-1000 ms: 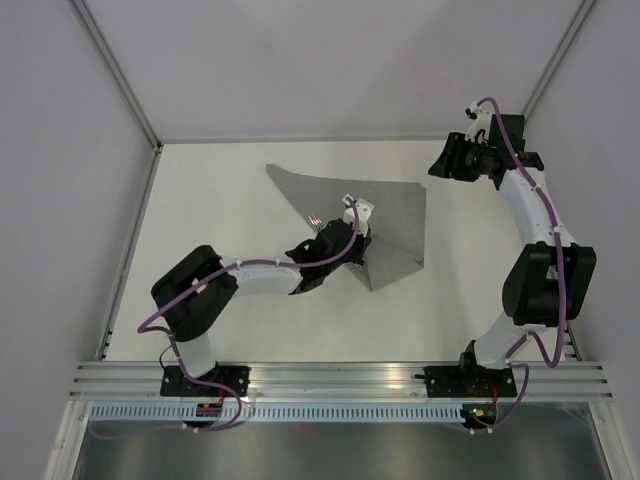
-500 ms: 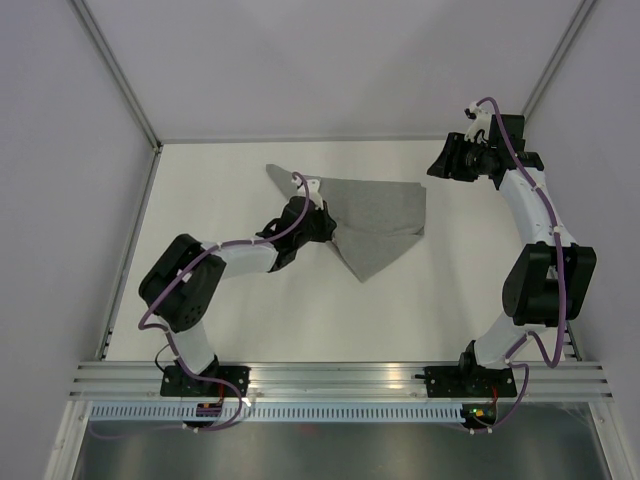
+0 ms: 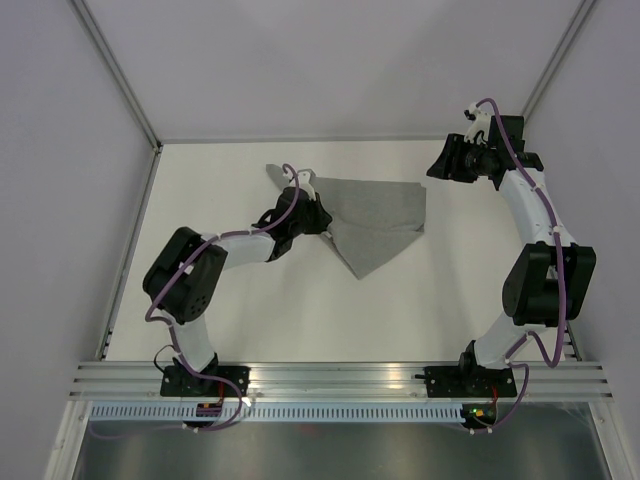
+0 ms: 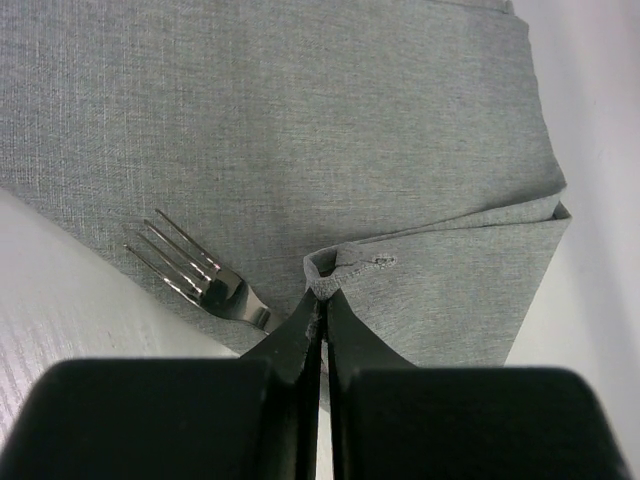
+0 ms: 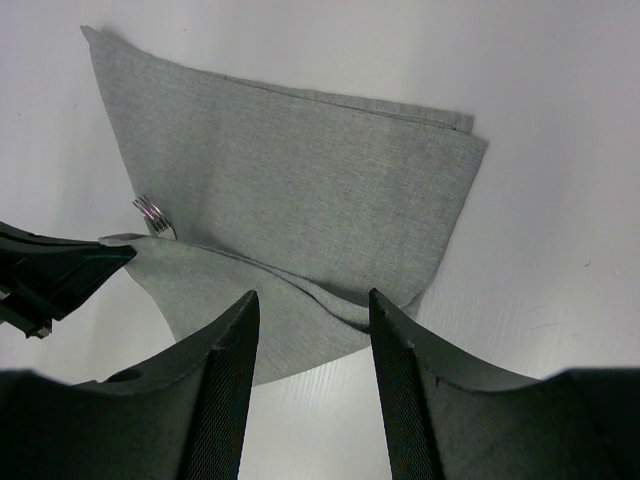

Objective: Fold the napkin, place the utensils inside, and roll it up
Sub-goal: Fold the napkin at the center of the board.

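The grey napkin point(image 3: 375, 212) lies folded on the white table, behind the middle. My left gripper point(image 4: 324, 292) is shut on a hemmed corner of the napkin's top flap point(image 4: 440, 290), holding it over the lower layer at the cloth's left side point(image 3: 322, 222). Silvery fork tines point(image 4: 192, 270) poke out from under that flap onto the lower layer; the handle is hidden. My right gripper point(image 5: 310, 300) hangs open and empty above the table beyond the napkin's right edge point(image 3: 441, 166). Its view takes in the whole napkin point(image 5: 300, 160), the tines point(image 5: 152, 214) and the left gripper's tip point(image 5: 125, 252).
Bare white table point(image 3: 300, 310) surrounds the cloth. Grey walls with metal corner posts point(image 3: 120, 80) close in the back and sides. An aluminium rail point(image 3: 340, 378) carrying both arm bases runs along the near edge.
My left gripper has carried the napkin corner leftward and slightly back, drawing the flap over the fork. The move slowed in the last half second. The right arm has stayed still.
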Tool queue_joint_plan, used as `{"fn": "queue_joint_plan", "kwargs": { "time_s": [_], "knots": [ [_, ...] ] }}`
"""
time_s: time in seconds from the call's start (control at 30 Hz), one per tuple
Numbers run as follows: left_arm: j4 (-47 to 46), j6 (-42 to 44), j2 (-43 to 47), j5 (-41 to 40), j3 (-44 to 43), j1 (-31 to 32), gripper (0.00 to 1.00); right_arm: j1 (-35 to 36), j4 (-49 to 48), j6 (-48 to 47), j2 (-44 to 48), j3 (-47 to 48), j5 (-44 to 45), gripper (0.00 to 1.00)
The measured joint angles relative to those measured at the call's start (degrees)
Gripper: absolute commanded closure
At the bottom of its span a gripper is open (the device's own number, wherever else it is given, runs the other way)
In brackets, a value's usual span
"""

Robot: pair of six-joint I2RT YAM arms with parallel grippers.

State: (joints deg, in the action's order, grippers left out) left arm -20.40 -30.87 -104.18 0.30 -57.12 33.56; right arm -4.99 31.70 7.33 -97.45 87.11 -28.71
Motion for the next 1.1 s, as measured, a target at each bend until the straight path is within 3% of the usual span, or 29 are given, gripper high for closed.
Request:
{"fn": "queue_joint_plan", "kwargs": {
  "time_s": [0.17, 0.2, 0.47, 0.7, 1.1],
  "knots": [
    [0.55, -0.61, -1.18, 0.37, -0.15, -0.57, 0.92, 0.00, 0.02, 0.00, 0.00, -0.20, -0.02, 0.46],
    [0.63, -0.72, -1.31, 0.50, -0.15, -0.70, 0.86, 0.00, 0.02, 0.00, 0.00, -0.20, -0.02, 0.46],
    [0.61, -1.14, -1.88, 1.27, -0.26, -1.27, 0.69, 0.00, 0.02, 0.00, 0.00, -0.22, -0.20, 0.46],
    [0.59, -1.27, -1.84, 1.16, -0.26, -2.75, 0.46, 0.00, 0.02, 0.00, 0.00, -0.22, -0.20, 0.46],
    [2.29, -3.65, -0.02, 0.87, -2.73, -12.20, 0.41, 0.00, 0.02, 0.00, 0.00, -0.22, -1.11, 0.46]
  ]
}}
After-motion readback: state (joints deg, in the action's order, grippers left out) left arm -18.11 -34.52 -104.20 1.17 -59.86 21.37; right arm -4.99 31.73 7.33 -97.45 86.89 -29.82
